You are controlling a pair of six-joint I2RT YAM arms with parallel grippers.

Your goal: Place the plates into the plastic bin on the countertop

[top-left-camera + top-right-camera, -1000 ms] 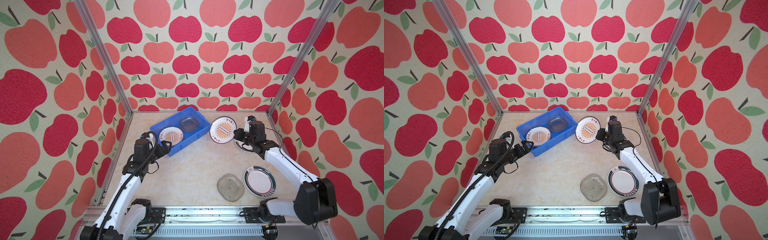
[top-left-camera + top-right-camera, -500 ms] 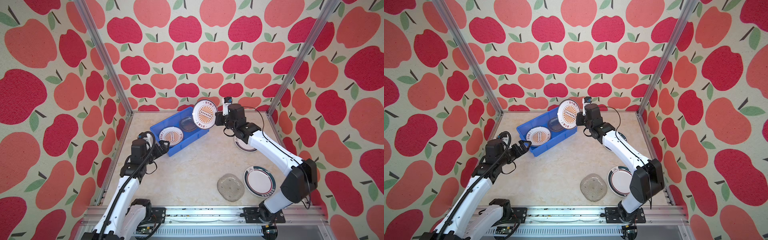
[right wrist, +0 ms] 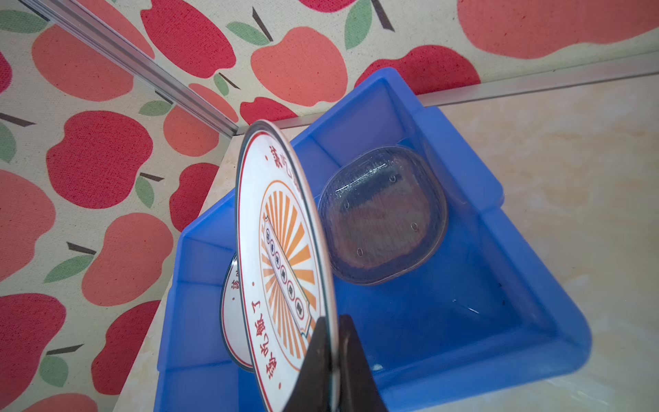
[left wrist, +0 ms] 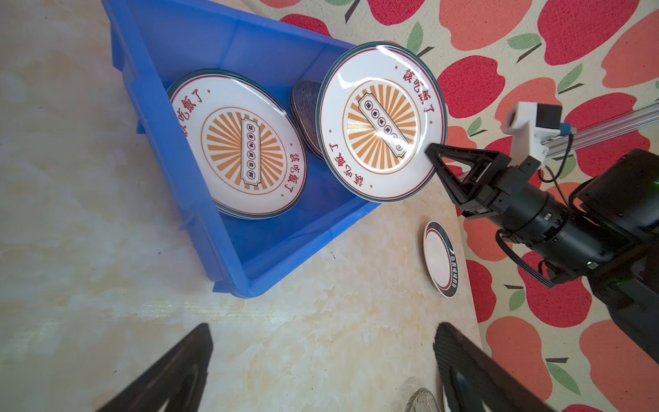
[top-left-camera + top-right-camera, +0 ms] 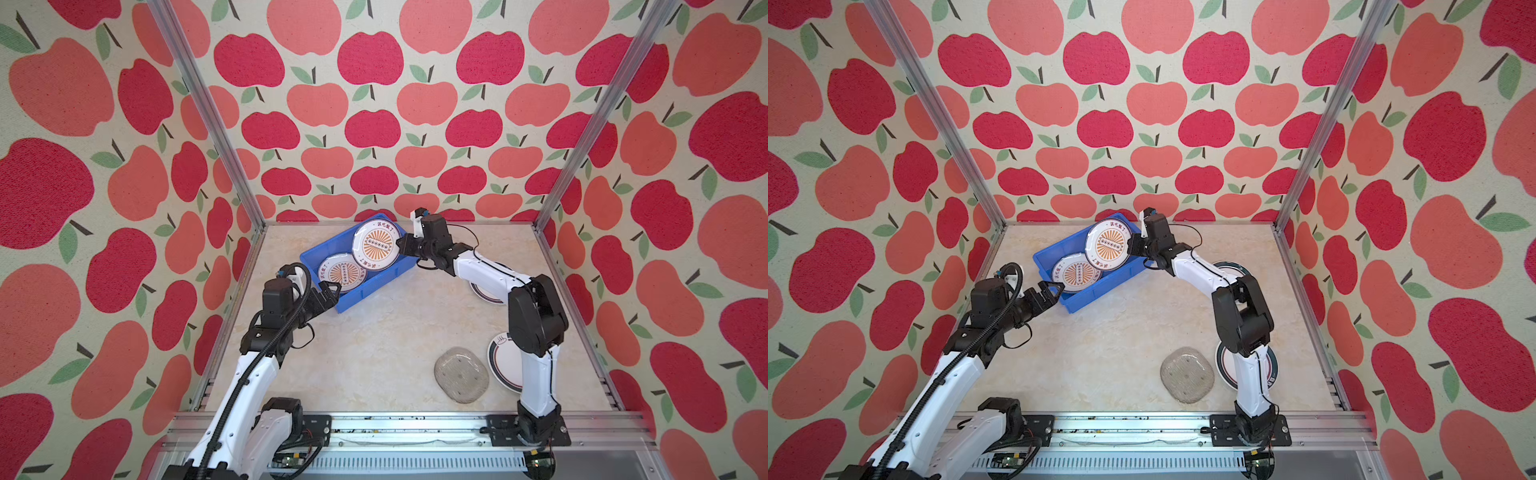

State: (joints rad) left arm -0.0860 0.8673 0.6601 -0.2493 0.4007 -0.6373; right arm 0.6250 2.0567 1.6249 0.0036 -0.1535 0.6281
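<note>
The beige countertop (image 5: 374,332) carries the blue bin (image 5: 365,289) at far left, with one sunburst plate (image 5: 338,274) and a clear glass plate (image 3: 381,221) already inside. A second sunburst plate (image 5: 376,245) hangs tilted over the bin's far end, its rim pinched by the tightly closed right gripper (image 5: 402,245). The left gripper (image 5: 328,291) hovers at the bin's near corner, jaws wide and empty. This looks like the drop-off: next, lower the plate flatter and release. Two green-rimmed plates (image 5: 503,365) and a loose glass plate (image 5: 461,374) lie on the right, not yet binned.

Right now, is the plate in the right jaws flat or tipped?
Tipped: the sunburst plate slants steeply above the blue bin, held by its rim.
</note>
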